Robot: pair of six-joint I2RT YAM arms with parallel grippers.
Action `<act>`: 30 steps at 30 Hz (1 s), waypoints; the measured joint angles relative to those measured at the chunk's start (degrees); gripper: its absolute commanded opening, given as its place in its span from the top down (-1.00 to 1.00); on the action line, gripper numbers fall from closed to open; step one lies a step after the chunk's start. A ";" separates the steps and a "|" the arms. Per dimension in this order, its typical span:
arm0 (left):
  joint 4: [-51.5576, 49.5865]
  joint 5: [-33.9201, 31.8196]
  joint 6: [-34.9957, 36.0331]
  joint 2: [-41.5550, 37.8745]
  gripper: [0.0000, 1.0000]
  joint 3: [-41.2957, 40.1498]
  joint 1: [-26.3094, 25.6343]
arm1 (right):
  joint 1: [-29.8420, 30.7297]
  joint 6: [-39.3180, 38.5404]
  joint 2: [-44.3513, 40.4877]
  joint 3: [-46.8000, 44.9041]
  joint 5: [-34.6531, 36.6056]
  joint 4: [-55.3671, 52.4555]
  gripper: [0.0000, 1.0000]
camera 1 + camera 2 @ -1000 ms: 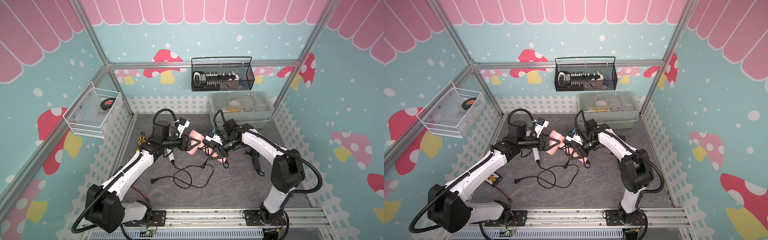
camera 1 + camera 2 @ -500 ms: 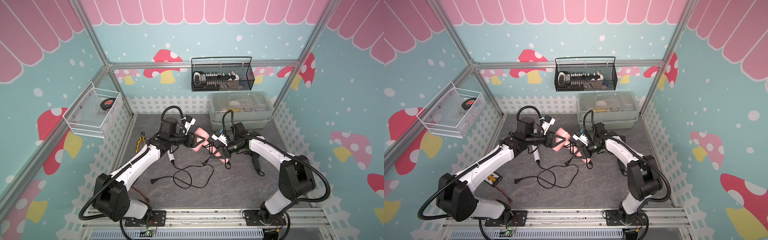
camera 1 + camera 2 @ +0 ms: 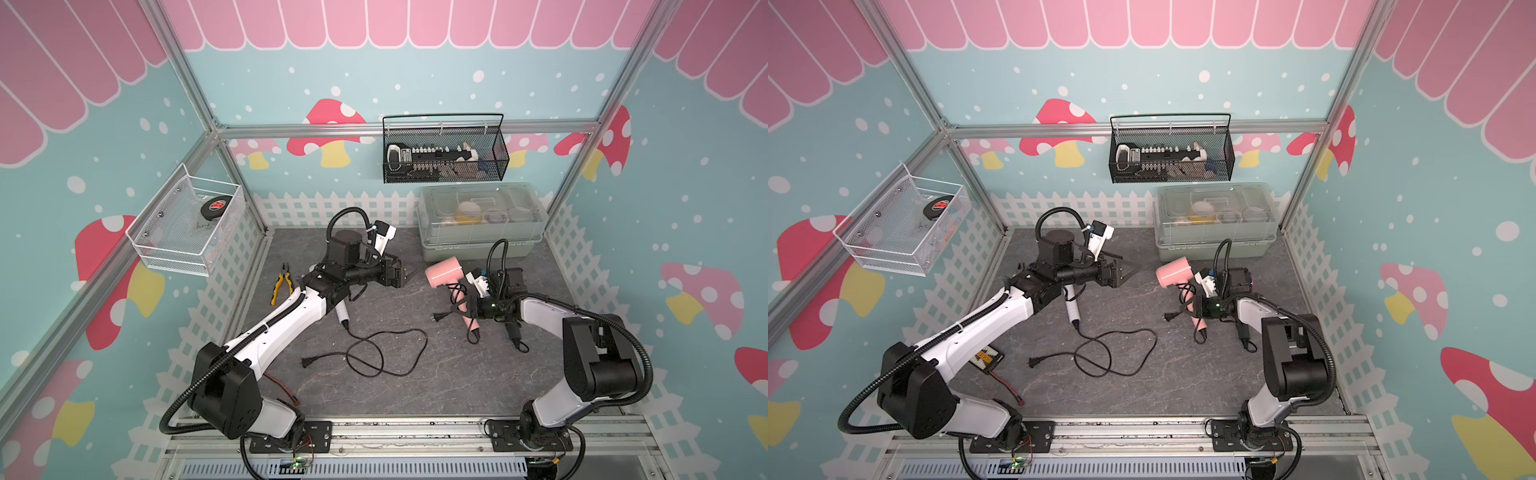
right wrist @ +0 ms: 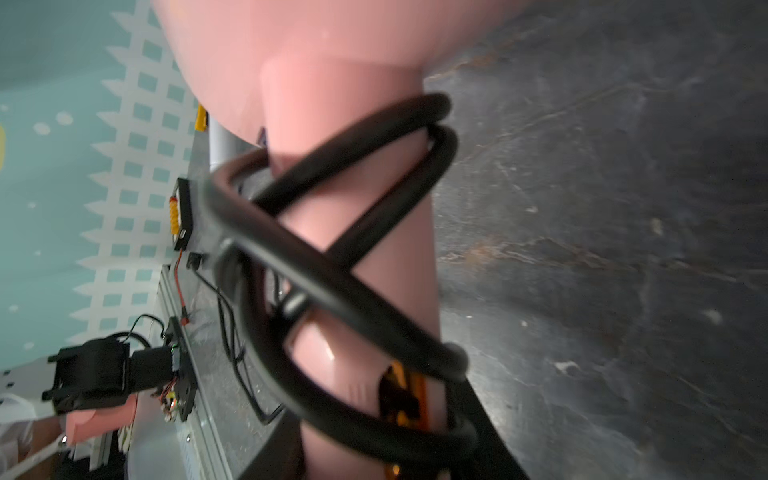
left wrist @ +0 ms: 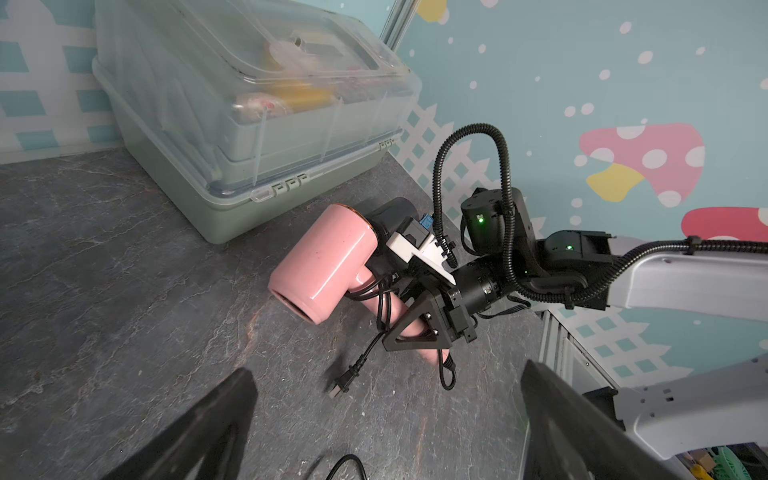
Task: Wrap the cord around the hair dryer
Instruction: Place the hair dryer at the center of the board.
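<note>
Right gripper point(image 3: 464, 311) is clamped across the handle of the pink plastic hair dryer point(image 3: 444, 271), positioned toward the rear right of the grey stone-pattern tabletop point(image 3: 415, 395), just in front of the clear-lidded green storage box point(image 3: 478, 245). Black power cord point(image 4: 332, 270) is looped loosely around the handle — its plug end trails free near the gripper. Left gripper point(image 5: 386, 372) stands spread wide and empty, well apart from the dryer.
</note>
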 measured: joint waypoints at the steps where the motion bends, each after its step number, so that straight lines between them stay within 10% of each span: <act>1: 0.09 -0.02 0.00 0.00 -0.98 0.00 0.00 | -0.02 1.11 0.37 -0.87 0.79 1.55 1.00; 5: 0.39 -0.17 -0.02 0.00 -0.99 -0.02 -0.02 | -0.02 3.69 2.69 -3.34 2.03 4.52 0.89; 15: 0.50 -0.35 -0.02 -0.17 -0.98 -0.17 -0.02 | 0.22 2.14 -2.03 -8.85 1.81 5.07 -0.53; 30: 1.27 -0.87 -0.44 -0.42 -0.99 -2.19 -0.02 | 0.70 0.92 -14.71 -11.04 9.38 -7.85 -0.94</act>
